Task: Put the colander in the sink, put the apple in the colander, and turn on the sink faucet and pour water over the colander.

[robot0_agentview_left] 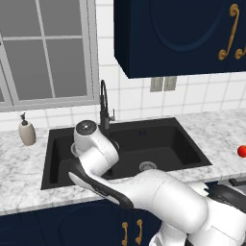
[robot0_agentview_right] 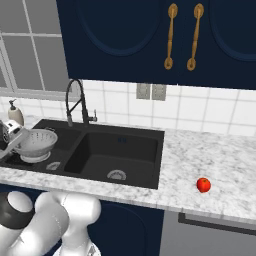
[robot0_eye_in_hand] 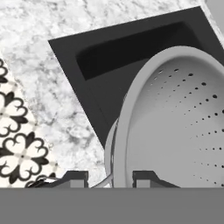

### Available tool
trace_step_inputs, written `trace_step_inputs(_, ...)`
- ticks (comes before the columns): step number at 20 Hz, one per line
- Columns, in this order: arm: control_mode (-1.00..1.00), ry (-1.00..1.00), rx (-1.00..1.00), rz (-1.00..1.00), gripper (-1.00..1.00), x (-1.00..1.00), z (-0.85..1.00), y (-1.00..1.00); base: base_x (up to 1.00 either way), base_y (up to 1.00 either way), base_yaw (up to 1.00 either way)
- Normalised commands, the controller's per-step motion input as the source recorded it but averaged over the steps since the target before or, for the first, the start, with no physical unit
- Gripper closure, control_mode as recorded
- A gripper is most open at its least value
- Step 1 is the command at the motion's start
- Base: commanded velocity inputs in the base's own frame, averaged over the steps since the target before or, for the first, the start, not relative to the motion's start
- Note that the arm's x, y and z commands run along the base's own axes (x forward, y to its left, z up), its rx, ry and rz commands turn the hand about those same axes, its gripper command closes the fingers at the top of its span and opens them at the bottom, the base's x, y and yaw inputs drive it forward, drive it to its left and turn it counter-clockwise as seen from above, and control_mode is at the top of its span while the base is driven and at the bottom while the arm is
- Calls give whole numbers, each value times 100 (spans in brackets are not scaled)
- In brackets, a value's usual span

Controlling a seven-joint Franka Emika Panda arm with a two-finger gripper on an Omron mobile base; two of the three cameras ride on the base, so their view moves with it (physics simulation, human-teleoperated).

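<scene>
The silver-white colander (robot0_agentview_right: 35, 145) is in the left basin of the black sink (robot0_agentview_right: 120, 150), tilted a little; whether it rests on the basin floor I cannot tell. My gripper (robot0_agentview_right: 11, 136) is open around its left rim. In the hand view the gripper (robot0_eye_in_hand: 111, 177) is open around the colander (robot0_eye_in_hand: 175, 118) rim, with the perforated bowl to the right and the sink (robot0_eye_in_hand: 100, 52) below. My arm hides most of the colander in the left base view. The red apple (robot0_agentview_right: 203, 185) lies on the counter right of the sink, near the front edge. The black faucet (robot0_agentview_right: 75, 100) stands behind the divider.
A beige soap bottle (robot0_agentview_left: 27, 130) stands on the marble counter left of the sink (robot0_agentview_left: 163, 139). The faucet (robot0_agentview_left: 103, 103) arches over the basins; the apple (robot0_agentview_left: 242, 151) is at the far right. Dark blue cabinets hang above. Patterned floor tiles (robot0_eye_in_hand: 17, 144) lie beyond the counter edge.
</scene>
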Motion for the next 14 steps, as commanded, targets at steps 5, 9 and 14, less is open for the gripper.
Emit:
trace_step_inputs(5,-100,0,-3,0,100,51,-55,18,0,0,0)
trace_step_inputs(9,-100,0,0,0,100,57,-49,7,0,0,0)
trace_step_inputs(14,-100,0,0,0,100,61,-36,1,0,0,0)
